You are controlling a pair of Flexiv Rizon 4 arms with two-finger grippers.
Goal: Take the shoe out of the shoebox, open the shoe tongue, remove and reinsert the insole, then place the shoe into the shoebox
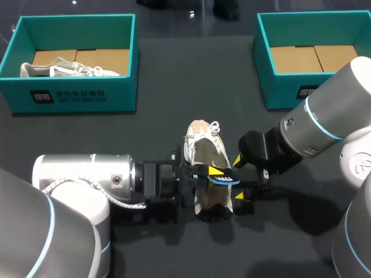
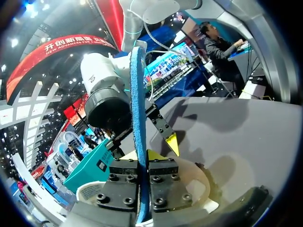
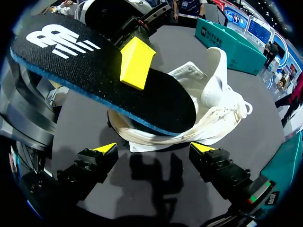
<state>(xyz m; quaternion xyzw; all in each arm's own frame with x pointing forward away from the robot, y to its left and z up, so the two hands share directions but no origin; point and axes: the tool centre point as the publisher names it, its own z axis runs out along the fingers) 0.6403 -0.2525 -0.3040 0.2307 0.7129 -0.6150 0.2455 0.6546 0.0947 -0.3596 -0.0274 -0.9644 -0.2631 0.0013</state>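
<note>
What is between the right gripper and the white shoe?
Nothing. In the right wrist view, only bare dark table lies between the open right gripper and the white shoe.

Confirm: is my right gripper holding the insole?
No, the right gripper is open, touching nothing; the left gripper is shut on the insole.

Logo on insole, print on left shoebox

L arm: silver-grey cyl. links, thin light-blue ring at joint, pale braided cable along wrist, black end section. R arm: same grey, blue ring, black wrist. L gripper: black finger blocks w/ screws, yellow tips. R gripper: black, yellow wedge tips.
</note>
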